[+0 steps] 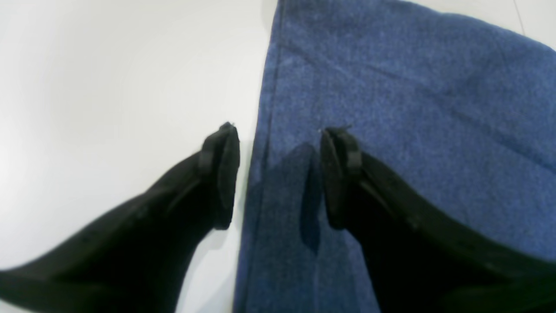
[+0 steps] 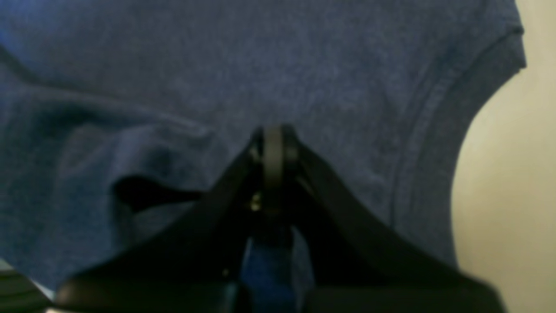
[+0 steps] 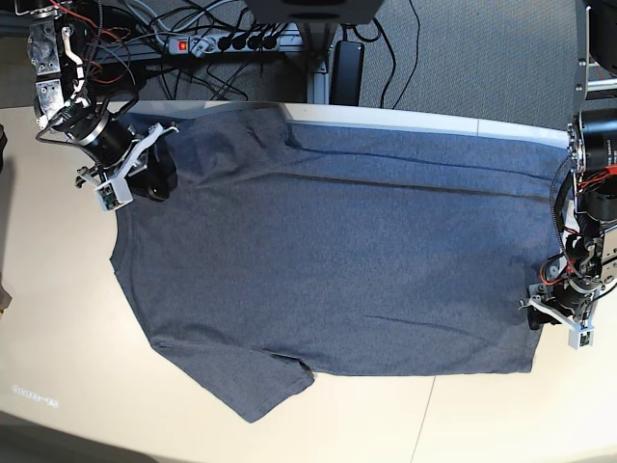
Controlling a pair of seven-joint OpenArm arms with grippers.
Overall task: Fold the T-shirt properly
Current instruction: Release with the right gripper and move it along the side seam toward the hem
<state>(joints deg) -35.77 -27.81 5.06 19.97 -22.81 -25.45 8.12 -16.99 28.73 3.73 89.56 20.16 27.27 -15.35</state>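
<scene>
So the T-shirt [image 3: 328, 260] is spread flat across the white bench [image 3: 58, 289], lying sideways in the base view: collar end to the left, hem to the right, one short sleeve pointing toward the near edge at lower left. No lettering shows on the upward face, just plain heathered blue-grey. A long crease runs left to right near the far edge, and the far strip of fabric lies just short of that edge.

The right gripper [image 2: 273, 143] is at the far-left corner of the shirt, arm angled down from the upper left of the base view. Its jaws are together, empty and above the blue fabric at the shoulder/sleeve area, and the cloth bunches into a small fold just beside it in the wrist view.

The left gripper [image 1: 278, 174] sits over on the right, at the hem near the near-right corner, arm coming down almost vertically. Its jaws are apart and straddle the hem edge: one finger over bare bench, the other over the fabric, nothing clamped between them.

Behind the bench there's a power strip [image 3: 217, 40] and a tangle of cables [image 3: 145, 29] on the grey carpet [image 3: 482, 58].
</scene>
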